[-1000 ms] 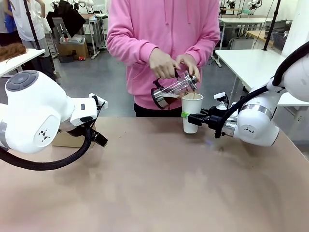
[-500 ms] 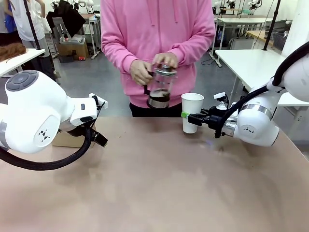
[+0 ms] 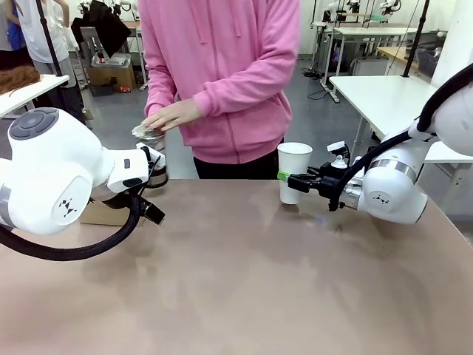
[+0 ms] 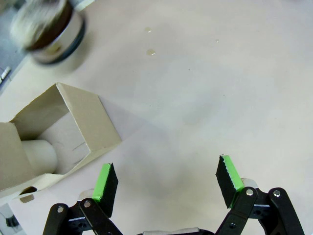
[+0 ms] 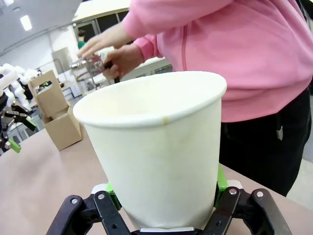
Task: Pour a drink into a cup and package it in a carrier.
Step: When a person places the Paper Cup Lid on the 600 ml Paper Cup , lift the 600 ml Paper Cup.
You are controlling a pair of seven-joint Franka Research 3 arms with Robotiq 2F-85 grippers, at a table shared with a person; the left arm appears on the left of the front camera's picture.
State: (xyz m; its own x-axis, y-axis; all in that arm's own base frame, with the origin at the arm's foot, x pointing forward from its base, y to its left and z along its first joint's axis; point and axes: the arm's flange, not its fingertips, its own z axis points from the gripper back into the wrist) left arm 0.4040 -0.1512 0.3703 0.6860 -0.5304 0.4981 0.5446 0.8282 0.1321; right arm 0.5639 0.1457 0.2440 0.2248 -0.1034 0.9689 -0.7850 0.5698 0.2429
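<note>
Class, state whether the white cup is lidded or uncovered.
Uncovered: the cup shows a bare rolled rim, no lid.

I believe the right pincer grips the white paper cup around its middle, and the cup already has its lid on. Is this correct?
One point is wrong. The right pincer does grip the white paper cup around its middle, but the cup has no lid on: the right wrist view shows its open top.
</note>
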